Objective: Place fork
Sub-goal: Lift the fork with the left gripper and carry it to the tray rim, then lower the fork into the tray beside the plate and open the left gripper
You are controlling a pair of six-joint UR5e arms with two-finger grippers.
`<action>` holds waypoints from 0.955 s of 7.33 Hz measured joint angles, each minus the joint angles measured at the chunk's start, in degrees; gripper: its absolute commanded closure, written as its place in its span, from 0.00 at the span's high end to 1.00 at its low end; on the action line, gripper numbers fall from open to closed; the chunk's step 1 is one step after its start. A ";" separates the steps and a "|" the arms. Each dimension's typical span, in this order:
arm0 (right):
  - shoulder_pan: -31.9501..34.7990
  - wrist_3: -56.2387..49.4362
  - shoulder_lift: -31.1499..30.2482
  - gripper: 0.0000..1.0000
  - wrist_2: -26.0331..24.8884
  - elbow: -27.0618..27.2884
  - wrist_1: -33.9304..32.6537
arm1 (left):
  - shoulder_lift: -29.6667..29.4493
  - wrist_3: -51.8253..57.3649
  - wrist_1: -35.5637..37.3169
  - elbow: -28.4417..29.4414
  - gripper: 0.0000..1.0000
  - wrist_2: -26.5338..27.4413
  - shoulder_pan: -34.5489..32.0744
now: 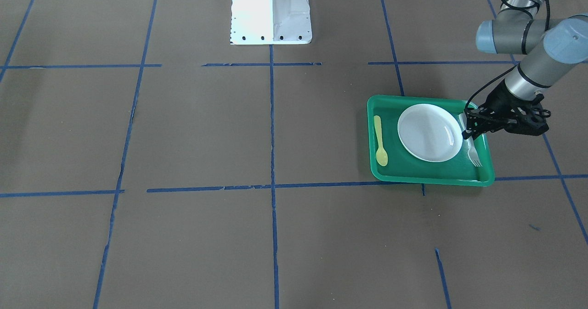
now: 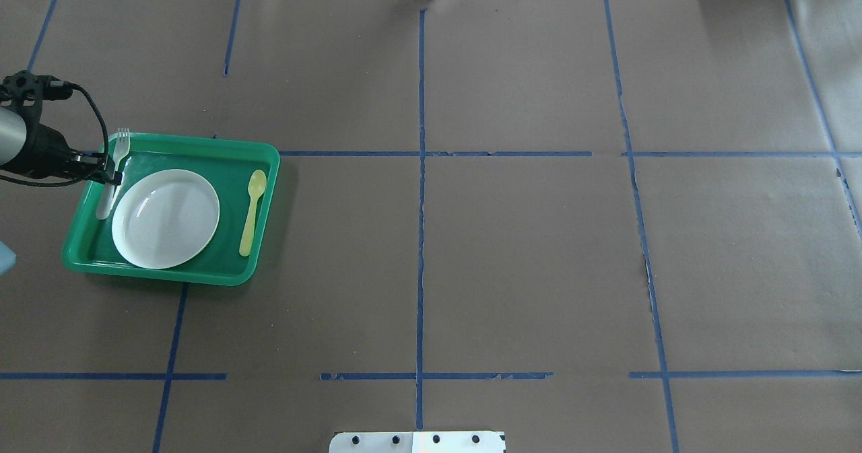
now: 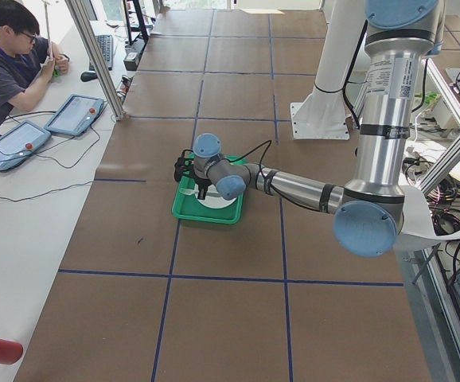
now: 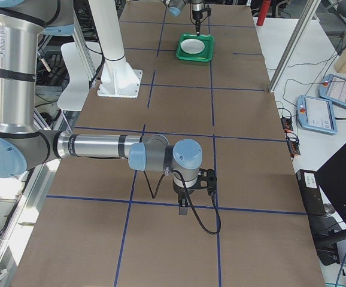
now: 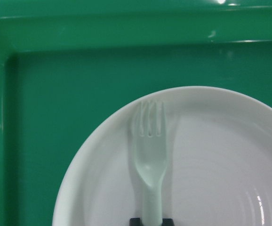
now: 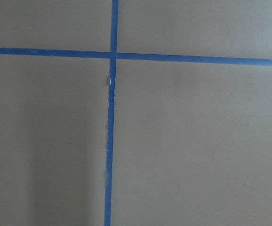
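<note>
The left gripper [image 1: 467,127] is clenched on the fork [image 2: 120,145]. It holds the fork at the handle, a little behind the middle, so both ends stick out past the fingers. The fork is over the tray [image 1: 427,171], along the side of the tray nearest the left end of the bench [image 2: 525,251]. It is just beside the plate [image 1: 429,132], and its tines point toward the operators' edge. In the overhead view the tines reach the far rim of the tray. In the left wrist view the fork shows in front of the plate, with the tines near the plate's rim. We cannot tell whether the fork touches the tray or hangs above it.

The green tray lies near the left end of the bench, about midway between the robot's edge and the operators' edge. The white plate is in the middle of the tray. A yellow spoon [image 1: 379,141] lies flat in the tray on the other side of the plate, toward the middle of the bench. Its bowl also points toward the operators' edge, and it does not touch the plate.

The right gripper [image 4: 184,208] hangs over the bare bench near the right end, well apart from the tray. Its camera looks down on a crossing of blue tape [image 6: 111,54]. We cannot tell whether its jaws are apart or together.
</note>
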 measured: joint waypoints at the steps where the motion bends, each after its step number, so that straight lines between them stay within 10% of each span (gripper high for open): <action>1: 0.00 0.00 0.00 1.00 0.00 0.00 0.00 | 0.15 0.93 -0.26 1.65 0.00 -0.07 -0.32; 5: 0.00 0.00 0.00 1.00 0.00 0.00 0.00 | -0.01 1.56 -0.50 5.16 0.00 -0.47 -0.10; 6: 0.00 0.02 0.00 1.00 0.00 0.00 0.00 | -0.10 1.60 -0.47 5.30 0.29 -0.54 0.28; 7: 0.00 0.04 0.00 1.00 0.00 0.00 0.00 | -0.17 1.66 -0.43 5.34 0.79 -0.57 0.80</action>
